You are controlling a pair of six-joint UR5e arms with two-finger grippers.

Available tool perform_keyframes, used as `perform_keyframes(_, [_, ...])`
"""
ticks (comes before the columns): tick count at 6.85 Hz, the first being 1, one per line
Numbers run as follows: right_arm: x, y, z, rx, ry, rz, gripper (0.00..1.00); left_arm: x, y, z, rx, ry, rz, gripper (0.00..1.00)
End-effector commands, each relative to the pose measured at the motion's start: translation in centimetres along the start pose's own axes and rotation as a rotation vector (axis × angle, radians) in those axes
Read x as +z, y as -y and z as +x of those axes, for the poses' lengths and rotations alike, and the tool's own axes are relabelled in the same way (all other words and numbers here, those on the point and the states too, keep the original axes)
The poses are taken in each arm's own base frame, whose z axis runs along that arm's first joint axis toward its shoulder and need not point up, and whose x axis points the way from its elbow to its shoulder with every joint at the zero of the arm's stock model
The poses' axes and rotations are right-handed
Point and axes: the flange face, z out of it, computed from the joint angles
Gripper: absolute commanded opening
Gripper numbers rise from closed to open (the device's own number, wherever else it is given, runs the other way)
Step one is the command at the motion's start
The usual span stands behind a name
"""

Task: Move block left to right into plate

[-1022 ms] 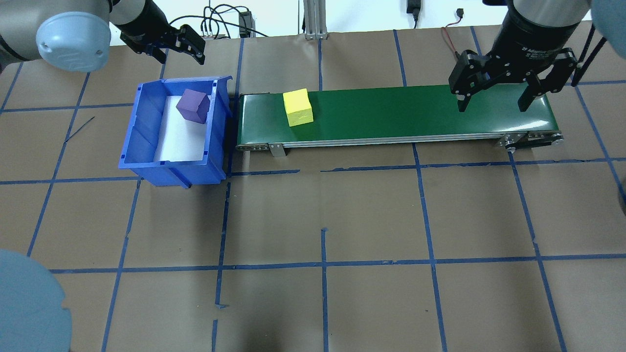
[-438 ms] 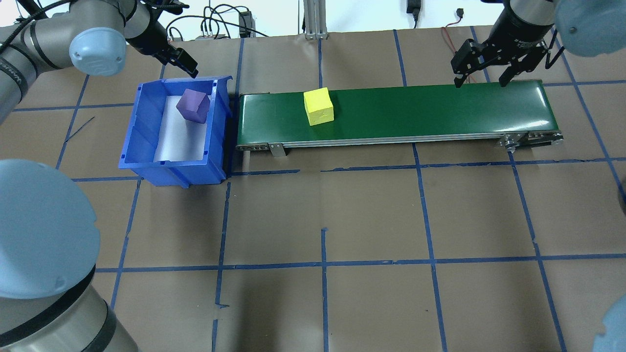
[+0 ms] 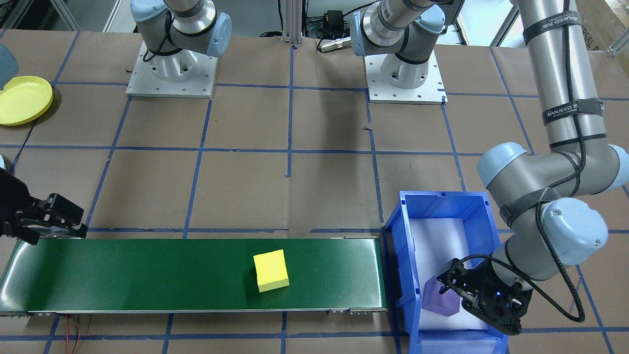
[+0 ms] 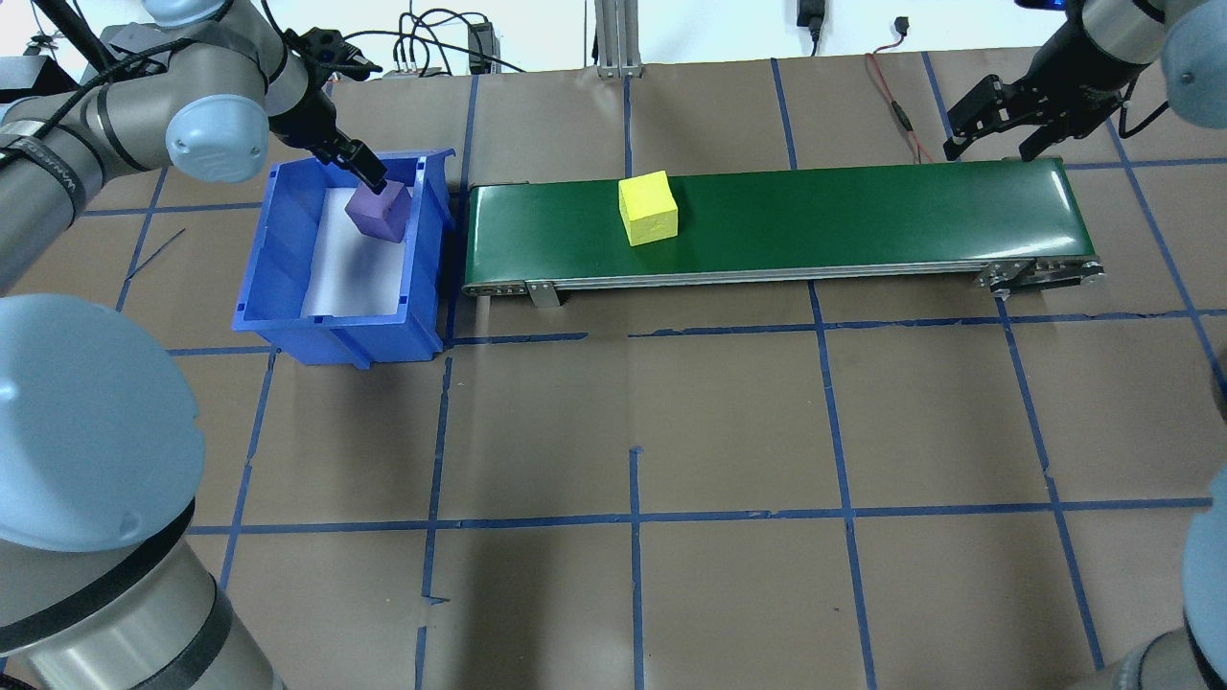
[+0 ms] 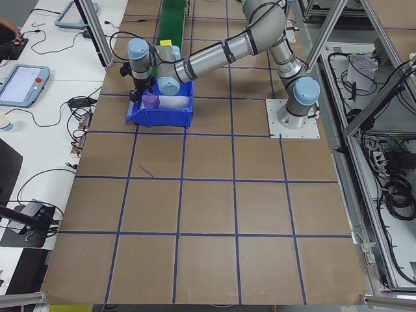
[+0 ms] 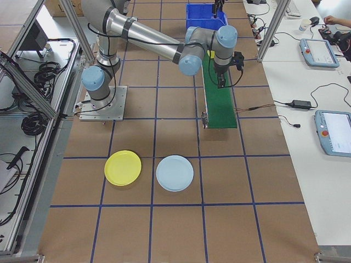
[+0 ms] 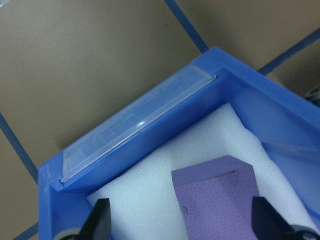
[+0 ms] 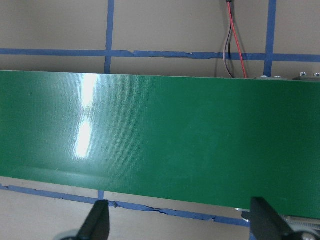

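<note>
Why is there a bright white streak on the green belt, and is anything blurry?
In the right wrist-mounted view, the streak on the green belt is glare from overhead light. In the left wrist-mounted view, the purple block looks soft, being close to the lens. The overhead exterior view is sharp.

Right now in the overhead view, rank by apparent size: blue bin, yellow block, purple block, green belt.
1. green belt
2. blue bin
3. yellow block and purple block: look alike; the purple one is partly hidden by the left pincer, so unranked.
</note>
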Motion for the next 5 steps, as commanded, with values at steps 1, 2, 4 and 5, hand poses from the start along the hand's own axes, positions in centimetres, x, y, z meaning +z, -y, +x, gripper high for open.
perform_keyframes(1, [1.5,-1.5,4.3,-0.027,0.008,0.005,1.0,0.7,-0.5,0.4,-0.025,-0.015,-0.018,0.98])
perform_keyframes(2, [1.8,-1.9,5.2,-0.053,0.001,0.017,1.0,0.1,-0.4,0.3,-0.029,-0.007,-0.014,0.98])
perform_keyframes(4, [1.4,-1.9,5.4,-0.058,-0.015,0.017,1.0,-0.1,-0.5,0.5,-0.034,-0.012,-0.015,0.98])
perform_keyframes(5, [1.5,-1.9,5.5,-0.064,-0.021,0.014,1.0,0.5,-0.7,0.8,-0.063,-0.028,-0.025,0.98])
